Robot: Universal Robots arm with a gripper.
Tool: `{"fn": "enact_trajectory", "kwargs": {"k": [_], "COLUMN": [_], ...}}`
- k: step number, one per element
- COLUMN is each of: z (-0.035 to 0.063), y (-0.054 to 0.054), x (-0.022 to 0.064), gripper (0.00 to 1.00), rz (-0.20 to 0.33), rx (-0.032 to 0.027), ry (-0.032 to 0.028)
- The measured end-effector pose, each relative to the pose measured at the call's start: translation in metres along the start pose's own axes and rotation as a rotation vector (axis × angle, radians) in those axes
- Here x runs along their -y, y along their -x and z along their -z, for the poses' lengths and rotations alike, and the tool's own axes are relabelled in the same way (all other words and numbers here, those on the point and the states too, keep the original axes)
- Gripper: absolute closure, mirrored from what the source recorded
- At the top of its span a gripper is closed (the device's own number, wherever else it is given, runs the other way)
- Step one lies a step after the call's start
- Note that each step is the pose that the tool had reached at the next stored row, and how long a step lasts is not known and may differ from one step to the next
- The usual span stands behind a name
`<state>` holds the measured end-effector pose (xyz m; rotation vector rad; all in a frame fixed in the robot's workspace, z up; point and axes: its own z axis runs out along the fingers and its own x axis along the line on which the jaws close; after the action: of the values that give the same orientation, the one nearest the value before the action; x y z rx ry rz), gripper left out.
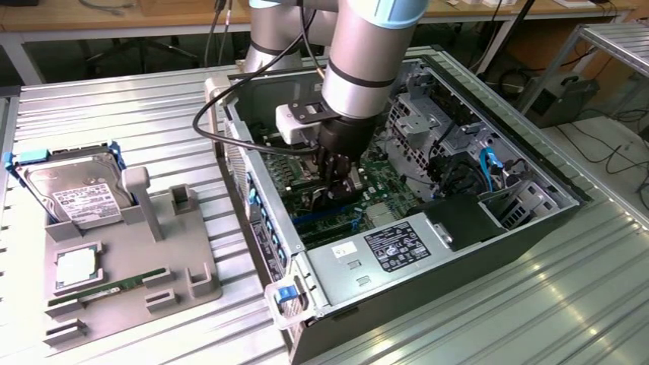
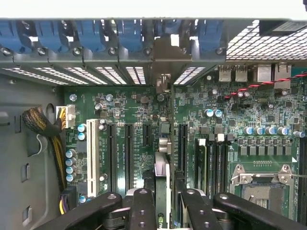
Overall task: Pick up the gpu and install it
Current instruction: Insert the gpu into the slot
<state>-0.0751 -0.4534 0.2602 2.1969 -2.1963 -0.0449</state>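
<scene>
You have the gripper (image 2: pixel 163 201) down inside the case (image 1: pixel 527 228); its fingers (image 2: pixel 143 206) pinch the gpu (image 2: pixel 163 143) edge-on, standing upright over the motherboard (image 2: pixel 249 124) slots; bracket against the case's rear wall.

My fingers (image 2: pixel 144 208) are matt black metal with round bolt heads. Between them the gpu (image 2: pixel 163 158), seen edge-on, ends in a dull silver metal bracket (image 2: pixel 165 55). The motherboard (image 2: pixel 268 120) is glossy green with shiny metal capacitor tops. The case (image 1: pixel 457 296) is matt dark sheet metal, and the table (image 1: pixel 121 106) is ribbed bright metal. The tray (image 1: pixel 132 266) is matt grey plastic.
</scene>
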Motion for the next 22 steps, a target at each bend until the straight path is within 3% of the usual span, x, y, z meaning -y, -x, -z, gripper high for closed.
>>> {"fn": "enact_trajectory", "kwargs": {"k": [22], "z": [-0.0055], "y": [0.0017], "x": [0.0000], "gripper": [0.74], "rz": [-0.002], "rx": [0.0000], "ry": [0.0015]}}
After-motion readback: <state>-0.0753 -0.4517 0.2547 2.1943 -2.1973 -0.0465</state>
